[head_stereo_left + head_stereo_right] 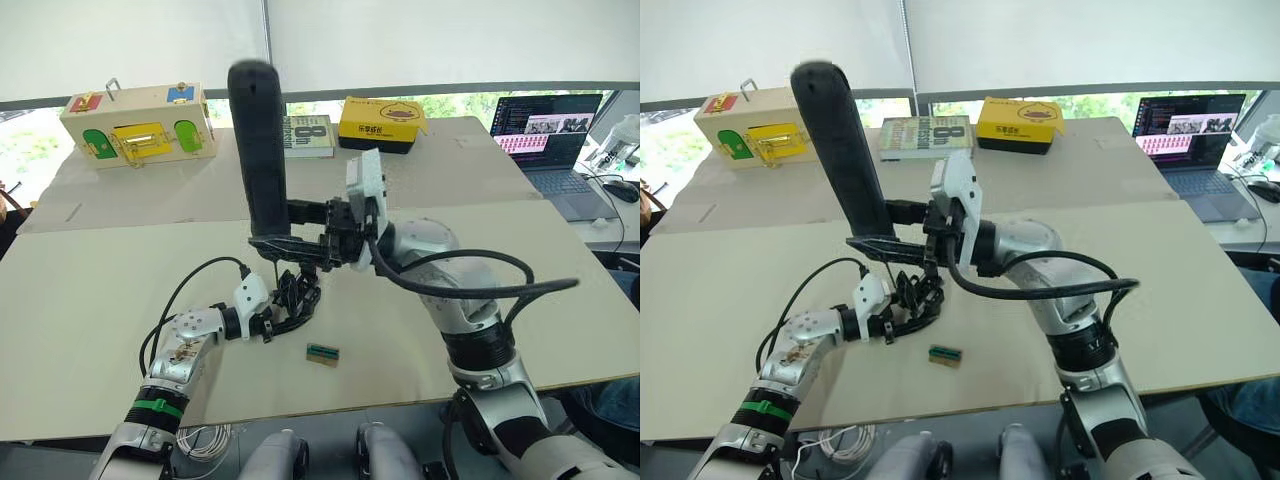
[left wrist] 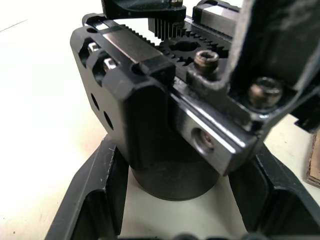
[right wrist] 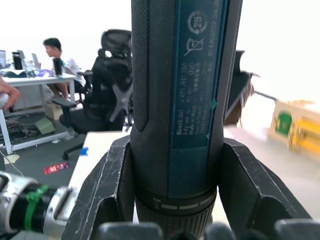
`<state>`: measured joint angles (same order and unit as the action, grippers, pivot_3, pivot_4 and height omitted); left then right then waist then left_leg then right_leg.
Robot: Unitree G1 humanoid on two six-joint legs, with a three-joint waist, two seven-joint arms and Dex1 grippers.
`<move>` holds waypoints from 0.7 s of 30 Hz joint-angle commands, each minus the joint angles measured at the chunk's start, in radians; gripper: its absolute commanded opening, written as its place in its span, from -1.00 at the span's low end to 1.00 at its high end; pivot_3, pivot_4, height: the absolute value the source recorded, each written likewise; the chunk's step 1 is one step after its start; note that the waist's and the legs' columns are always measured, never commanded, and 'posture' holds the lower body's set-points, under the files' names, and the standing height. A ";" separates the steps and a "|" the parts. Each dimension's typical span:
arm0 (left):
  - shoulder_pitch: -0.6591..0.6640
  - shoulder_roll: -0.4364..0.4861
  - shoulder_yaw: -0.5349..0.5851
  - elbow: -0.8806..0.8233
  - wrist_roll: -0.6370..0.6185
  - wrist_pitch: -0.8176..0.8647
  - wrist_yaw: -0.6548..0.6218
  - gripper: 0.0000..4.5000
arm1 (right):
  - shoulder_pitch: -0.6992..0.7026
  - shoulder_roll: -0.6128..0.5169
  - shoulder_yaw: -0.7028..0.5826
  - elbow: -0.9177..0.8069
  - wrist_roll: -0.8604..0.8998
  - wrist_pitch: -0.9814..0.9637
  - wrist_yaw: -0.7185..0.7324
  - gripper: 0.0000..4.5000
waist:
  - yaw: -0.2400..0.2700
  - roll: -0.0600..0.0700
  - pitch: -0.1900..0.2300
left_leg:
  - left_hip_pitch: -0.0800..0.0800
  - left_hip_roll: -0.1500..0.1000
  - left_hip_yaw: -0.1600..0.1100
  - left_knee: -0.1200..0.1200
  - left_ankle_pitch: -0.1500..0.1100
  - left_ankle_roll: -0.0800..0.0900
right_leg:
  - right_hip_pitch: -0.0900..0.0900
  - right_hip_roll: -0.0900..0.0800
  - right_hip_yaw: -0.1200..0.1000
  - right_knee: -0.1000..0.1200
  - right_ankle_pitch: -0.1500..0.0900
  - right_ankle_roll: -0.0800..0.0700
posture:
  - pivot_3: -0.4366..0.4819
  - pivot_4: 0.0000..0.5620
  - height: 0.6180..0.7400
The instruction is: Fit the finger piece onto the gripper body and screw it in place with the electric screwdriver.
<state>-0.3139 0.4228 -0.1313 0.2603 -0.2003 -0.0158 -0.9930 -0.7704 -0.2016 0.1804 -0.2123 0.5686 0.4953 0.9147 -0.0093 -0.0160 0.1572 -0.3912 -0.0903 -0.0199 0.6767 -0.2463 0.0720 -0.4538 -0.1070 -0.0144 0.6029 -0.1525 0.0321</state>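
Screwing step: right gripper [image 1: 268, 243] clamps the electric screwdriver [image 1: 259, 140] upright over the gripper body [image 1: 297, 296], clasped by the left gripper [image 1: 282, 318]; next, seat bit in screw.

Electric screwdriver [image 1: 258, 145] upright above gripper body [image 1: 297, 298]

On the table [image 1: 90, 300], a wooden latch box [image 1: 138, 125] sits at 11 o'clock, a book [image 1: 309, 135] at 12 o'clock, and a yellow box [image 1: 381, 123] just beside it toward 1 o'clock. An open laptop [image 1: 556, 140] stands at 2 o'clock on the adjoining desk, and a small green-topped block [image 1: 322, 354] lies near the 6 o'clock edge. In the right wrist view, a person [image 3: 56, 62] sits at a desk near a black office chair [image 3: 102, 87].
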 commanded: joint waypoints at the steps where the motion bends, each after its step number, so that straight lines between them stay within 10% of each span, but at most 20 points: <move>1: 0.017 0.001 -0.019 0.052 0.041 0.010 0.024 0.01 | -0.019 0.002 -0.017 -0.062 0.039 -0.015 0.020 -0.14 | 0.000 0.000 0.000 | 0.000 0.000 0.000 0.000 0.000 0.000 | 0.000 0.000 0.000 0.000 0.000 0.000 | -0.05 -0.47 1.00; 5: 0.025 -0.001 -0.018 0.051 0.027 0.018 0.016 0.01 | -0.012 -0.014 -0.020 -0.082 0.074 0.015 0.045 -0.14 | 0.002 0.000 0.000 | 0.000 0.000 0.000 0.001 0.000 0.000 | 0.001 0.000 0.000 0.000 0.000 0.000 | -0.05 -0.47 1.00; 10: 0.032 -0.006 -0.007 0.061 0.033 -0.012 0.041 0.99 | -0.005 -0.054 -0.027 -0.120 0.126 0.065 0.068 -0.14 | 0.004 0.000 0.000 | 0.000 0.000 0.000 0.001 0.000 0.000 | 0.001 -0.001 0.000 0.000 0.000 0.000 | -0.05 -0.47 1.00; 21: 0.155 0.122 0.117 -0.074 -0.089 -0.035 -0.057 0.99 | 0.027 -0.158 -0.156 -0.266 0.365 0.197 0.035 -0.14 | -0.012 0.000 0.000 | -0.004 0.002 0.000 -0.001 0.000 0.000 | -0.002 -0.003 0.001 0.000 0.000 0.000 | -0.05 -0.47 1.00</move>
<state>-0.1966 0.5057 -0.0570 0.1933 -0.2643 -0.0617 -1.0173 -0.7268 -0.3470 0.1009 -0.4066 0.8318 0.6653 0.9705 -0.0210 -0.0159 0.1577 -0.3968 -0.0882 -0.0199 0.6757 -0.2462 0.0724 -0.4575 -0.1095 -0.0138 0.6028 -0.1526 0.0315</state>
